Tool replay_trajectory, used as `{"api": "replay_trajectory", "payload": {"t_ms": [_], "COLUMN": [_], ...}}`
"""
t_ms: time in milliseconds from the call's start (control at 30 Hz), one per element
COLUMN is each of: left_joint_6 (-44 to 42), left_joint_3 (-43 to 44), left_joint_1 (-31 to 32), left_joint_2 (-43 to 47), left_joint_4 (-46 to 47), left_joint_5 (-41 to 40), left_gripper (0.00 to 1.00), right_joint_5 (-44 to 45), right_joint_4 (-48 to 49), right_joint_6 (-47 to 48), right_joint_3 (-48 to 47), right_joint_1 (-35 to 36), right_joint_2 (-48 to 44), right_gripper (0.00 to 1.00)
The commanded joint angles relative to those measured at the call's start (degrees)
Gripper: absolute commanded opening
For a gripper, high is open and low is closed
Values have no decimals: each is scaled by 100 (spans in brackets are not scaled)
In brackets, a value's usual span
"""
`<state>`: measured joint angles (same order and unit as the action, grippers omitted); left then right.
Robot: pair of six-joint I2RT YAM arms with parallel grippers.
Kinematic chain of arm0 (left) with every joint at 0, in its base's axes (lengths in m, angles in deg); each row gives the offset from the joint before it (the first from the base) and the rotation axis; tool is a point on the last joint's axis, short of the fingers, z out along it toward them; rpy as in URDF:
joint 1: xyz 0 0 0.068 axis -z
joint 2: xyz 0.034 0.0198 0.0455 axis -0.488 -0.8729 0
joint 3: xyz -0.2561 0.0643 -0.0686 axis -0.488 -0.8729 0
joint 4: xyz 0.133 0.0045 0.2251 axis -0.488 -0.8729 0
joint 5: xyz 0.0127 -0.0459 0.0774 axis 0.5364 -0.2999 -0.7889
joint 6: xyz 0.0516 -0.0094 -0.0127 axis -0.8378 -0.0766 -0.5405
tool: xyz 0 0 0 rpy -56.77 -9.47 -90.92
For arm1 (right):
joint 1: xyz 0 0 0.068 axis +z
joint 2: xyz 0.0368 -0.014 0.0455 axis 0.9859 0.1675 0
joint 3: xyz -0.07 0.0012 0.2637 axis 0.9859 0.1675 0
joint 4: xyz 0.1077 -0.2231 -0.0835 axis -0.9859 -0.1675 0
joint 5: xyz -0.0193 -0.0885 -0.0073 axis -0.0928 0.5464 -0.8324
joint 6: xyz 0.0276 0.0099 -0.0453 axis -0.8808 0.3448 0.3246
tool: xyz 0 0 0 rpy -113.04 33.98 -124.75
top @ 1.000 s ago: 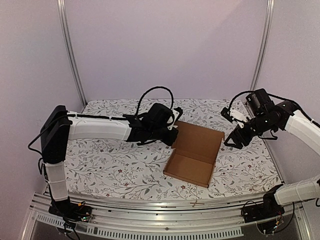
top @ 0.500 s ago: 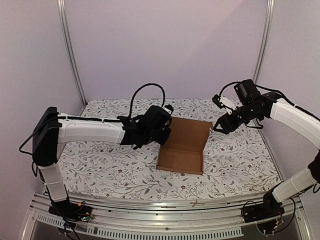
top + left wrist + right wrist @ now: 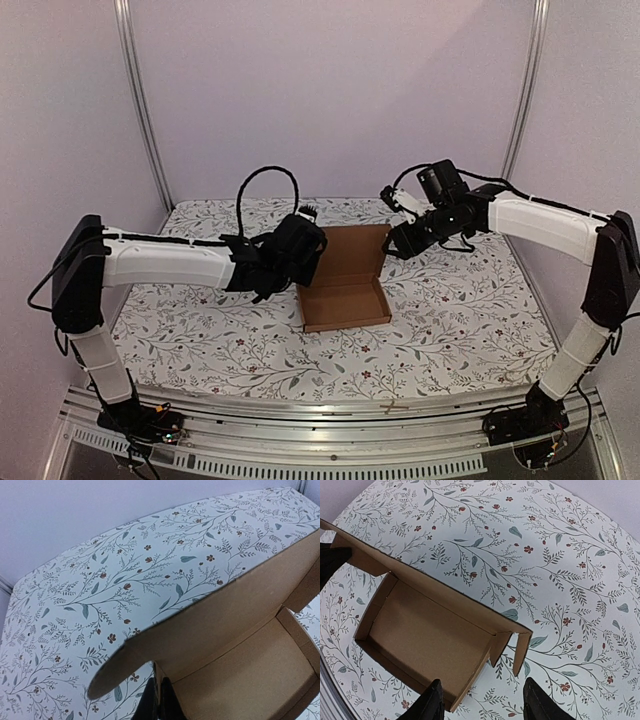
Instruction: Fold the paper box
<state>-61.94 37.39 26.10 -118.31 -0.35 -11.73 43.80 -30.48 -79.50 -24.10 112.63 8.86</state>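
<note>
Dragged toward nine o'clock, the paper box [image 3: 345, 292] sits central on the bench [image 3: 200, 330], left wall pinched tight in the left gripper [image 3: 161, 706]. Right gripper [image 3: 484, 705] hovers wide at its three o'clock corner; a poor closing could crush the tab [image 3: 521, 652].

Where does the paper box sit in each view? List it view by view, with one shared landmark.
Top external: paper box mid-table, between the arms, lid raised at the back.
Left wrist: fills the lower right, seen close, from inside.
Right wrist: left of centre, open tray facing up.
Shared landmark: the floral cloth under it.
</note>
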Motion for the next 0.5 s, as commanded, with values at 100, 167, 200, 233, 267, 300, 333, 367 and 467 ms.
{"api": "replay_trajectory", "payload": {"t_ms": [100,167,200,233,267,300,333,367,467], "left_joint_6": [168,150,148,147,150,151,153,156,174], "left_joint_3": [-185,-177,-172,-164,-155,-144,-137,-129,-100], "left_joint_1": [-46,-42,-46,-46,-47,-47,-45,-42,-46], "left_joint_2": [86,77,64,60,37,26,14,7,-28], "left_joint_4": [-82,-74,-73,-73,-83,-80,-82,-82,-74], "left_joint_5": [-196,-207,-217,-222,-222,-219,-214,-214,-215], "left_gripper": [0,0,0,0,0,0,0,0,0], "right_joint_5": [350,280,255,215,177,139,126,122,114], "right_joint_4": [384,475,518,555,574,626,678,748,813], "right_joint_6": [-237,-237,-237,-237,-263,-430,-487,-517,-598], "right_joint_3": [-93,-59,-61,-68,-84,-97,-99,-100,-152], "right_joint_1": [-7,-5,0,1,1,5,5,4,20], "right_joint_2": [341,376,392,429,467,507,547,577,715], "right_gripper": [49,48,46,43,40,37,34,32,27]}}
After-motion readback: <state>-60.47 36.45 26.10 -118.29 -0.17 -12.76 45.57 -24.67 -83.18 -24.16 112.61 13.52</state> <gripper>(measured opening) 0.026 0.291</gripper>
